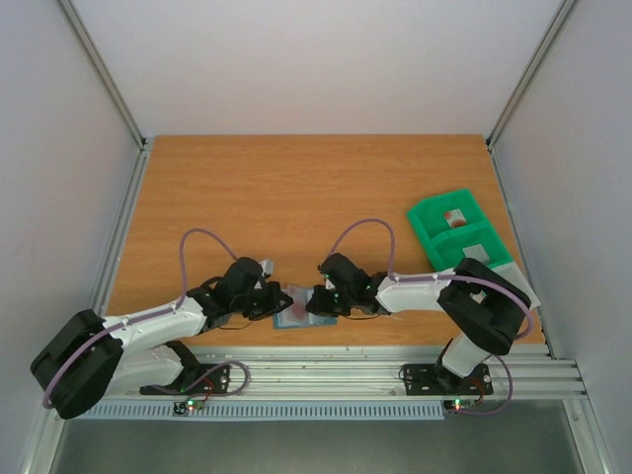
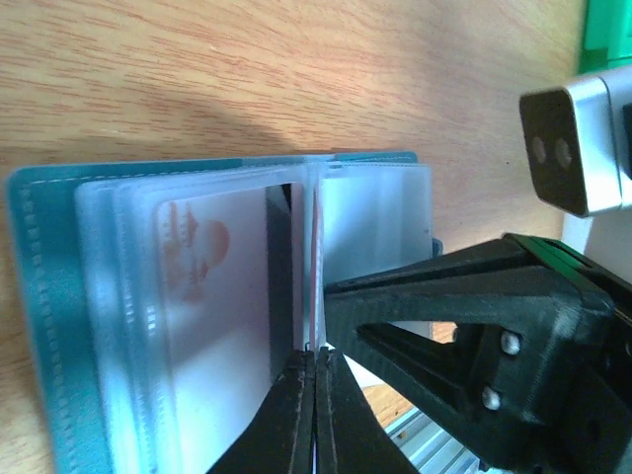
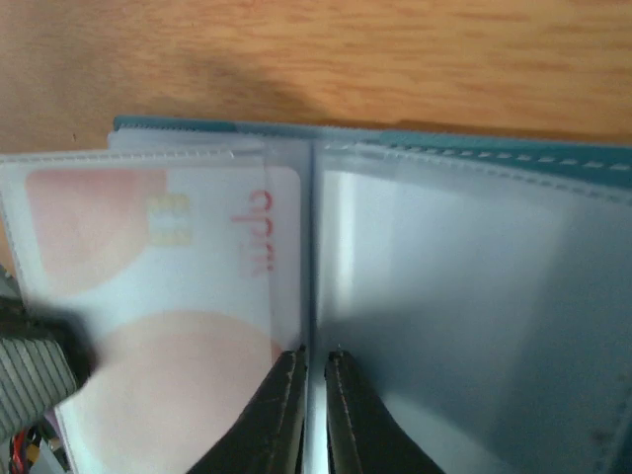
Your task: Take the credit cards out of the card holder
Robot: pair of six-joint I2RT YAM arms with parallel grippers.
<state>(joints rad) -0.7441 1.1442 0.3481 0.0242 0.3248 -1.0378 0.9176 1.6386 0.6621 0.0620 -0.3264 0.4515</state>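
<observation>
The card holder lies spread open near the table's front edge, between both grippers. Its teal cover carries clear plastic sleeves. A pale credit card with red-orange print sits in a sleeve on one side. One thin sleeve stands upright at the spine, with a red edge showing in it. My left gripper is shut on that leaf's lower edge. My right gripper is at the spine beside the same leaf, jaws slightly open.
A green two-compartment bin stands at the right of the table. The right arm's black finger and silver wrist camera crowd the holder's right side. The metal rail runs just in front of the holder.
</observation>
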